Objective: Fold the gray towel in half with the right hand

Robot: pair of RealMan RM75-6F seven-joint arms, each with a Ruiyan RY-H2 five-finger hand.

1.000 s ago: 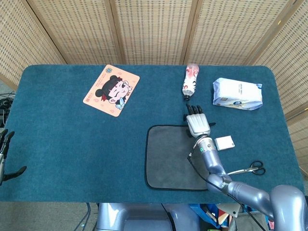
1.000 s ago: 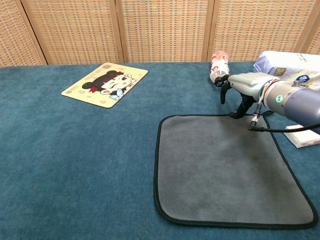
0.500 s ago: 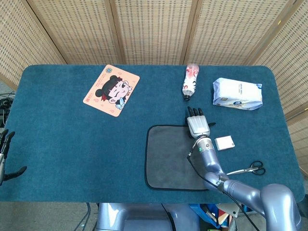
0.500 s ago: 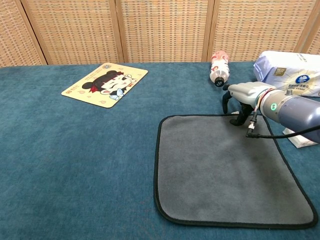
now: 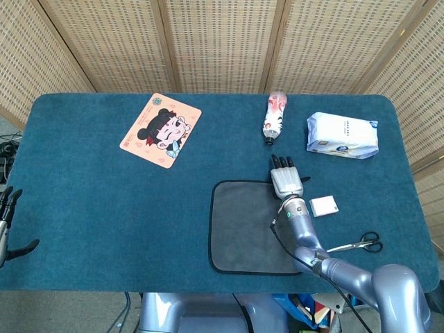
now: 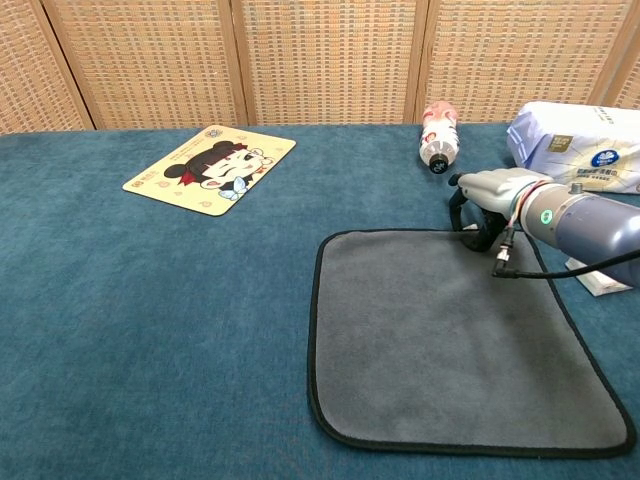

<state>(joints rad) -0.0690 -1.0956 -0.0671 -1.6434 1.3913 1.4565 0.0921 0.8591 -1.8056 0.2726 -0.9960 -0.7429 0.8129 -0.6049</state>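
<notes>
My right hand (image 6: 482,197) has a pale silver back and black fingers; my forearm is glossy grey, with a green-lit wrist ring and black cable.

No wording can be made out anywhere: the mat (image 6: 211,168) carries a cartoon picture and a small square code too fine to read, the bottle (image 6: 438,131) a patterned label, and the bag (image 6: 575,135) dark print and a round blue badge, all illegible.

Blue table (image 5: 104,201) (gray towel (image 5: 243,229), bottle (image 5: 275,116))
</notes>
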